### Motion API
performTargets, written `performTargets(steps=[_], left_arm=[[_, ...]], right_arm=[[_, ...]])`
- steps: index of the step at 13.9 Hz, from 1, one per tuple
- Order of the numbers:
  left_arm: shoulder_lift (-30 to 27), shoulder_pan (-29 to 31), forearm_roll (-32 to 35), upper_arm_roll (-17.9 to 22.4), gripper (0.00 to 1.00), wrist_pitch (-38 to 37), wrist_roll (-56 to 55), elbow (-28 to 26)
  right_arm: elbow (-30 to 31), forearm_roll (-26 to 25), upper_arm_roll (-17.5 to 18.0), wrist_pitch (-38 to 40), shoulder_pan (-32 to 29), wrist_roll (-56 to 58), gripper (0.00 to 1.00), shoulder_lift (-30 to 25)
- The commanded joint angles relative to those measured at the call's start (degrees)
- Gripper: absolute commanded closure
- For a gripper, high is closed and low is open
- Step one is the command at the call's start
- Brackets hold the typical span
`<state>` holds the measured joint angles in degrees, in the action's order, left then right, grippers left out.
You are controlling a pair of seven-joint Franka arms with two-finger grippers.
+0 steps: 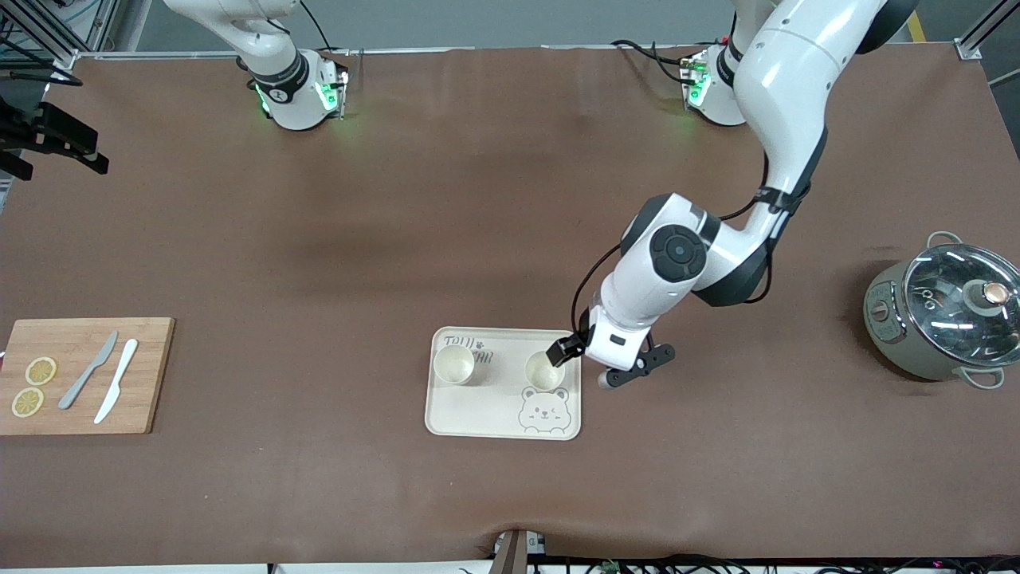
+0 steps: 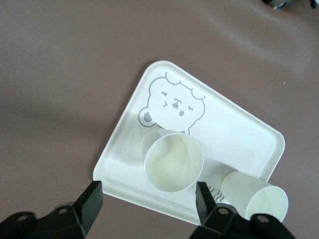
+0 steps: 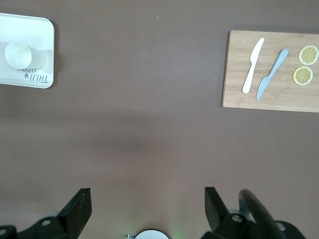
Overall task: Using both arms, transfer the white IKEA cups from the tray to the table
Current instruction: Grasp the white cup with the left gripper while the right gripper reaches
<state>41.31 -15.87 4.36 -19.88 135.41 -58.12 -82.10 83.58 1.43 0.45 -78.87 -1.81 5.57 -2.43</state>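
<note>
**Both cups sitting on the bear tray, left claw hanging right over one**

Left gripper point(image 1: 567, 353) hovering wide open over the bear-print tray point(image 1: 486, 414), gripping nothing, fingers point(image 2: 89, 201) spread well apart on either side of a white cup point(image 2: 173, 162) without touching it. That cup point(image 1: 545, 371) standing upright on the tray, just above the bear drawing point(image 1: 543, 411), toward the left arm's end of it. Second white cup point(image 1: 455, 363) also standing upright on the same tray, toward the right arm's end, beside the printed lettering point(image 1: 470, 346).

Right gripper point(image 3: 144, 209) waiting up high near its own base point(image 1: 299, 100), fingers open and holding nothing, looking down at the tray and cutting board.

Everything resting on a big brown table covering point(image 1: 319, 255), matte, slightly rippled along the edge nearest the front camera. Wooden cutting board point(image 1: 80, 375) lying toward the right arm's end, carrying a grey knife point(image 1: 88, 370), a white knife point(image 1: 116, 379) and two lemon slices point(image 1: 33, 386). Pot with a glass lid point(image 1: 944, 317) sitting toward the left arm's end. Metal frame rails point(image 1: 976, 36) showing at the table's corners, green lights glowing on both arm bases.
</note>
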Motion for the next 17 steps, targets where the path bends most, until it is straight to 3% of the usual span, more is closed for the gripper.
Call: performTargets(steps=[1, 4, 6, 7, 11, 17], left_arm=[[3.0, -3.4, 1.7, 2.5, 0.21, 0.6, -2.0, 2.1], [5.6, -4.7, 1.8, 4.2, 0.28, 4.0, -1.8, 2.1], [6.9, -5.1, 1.7, 4.8, 0.39, 6.9, -2.0, 2.1], [7.0, -5.1, 1.8, 4.8, 0.57, 7.4, -1.4, 2.0], [7.6, -5.0, 1.9, 4.8, 0.98, 7.6, -1.2, 1.9], [3.4, -3.8, 3.8, 4.8, 1.00, 5.8, -1.6, 1.5]], right_arm=[[-1.7, 0.2, 0.4, 0.3, 0.5, 0.3, 0.00, 0.9], [-1.5, 0.2, 0.4, 0.2, 0.6, 0.7, 0.00, 1.8], [-1.4, 0.2, 0.4, 0.2, 0.5, 0.7, 0.00, 3.9], [-1.5, 0.3, 0.4, -0.1, 0.6, 0.7, 0.00, 5.1], [-1.6, 0.9, 0.4, -0.7, 0.8, 0.7, 0.00, 9.4], [-1.2, 2.0, 0.4, -7.2, 6.6, -0.3, 0.00, 16.3]])
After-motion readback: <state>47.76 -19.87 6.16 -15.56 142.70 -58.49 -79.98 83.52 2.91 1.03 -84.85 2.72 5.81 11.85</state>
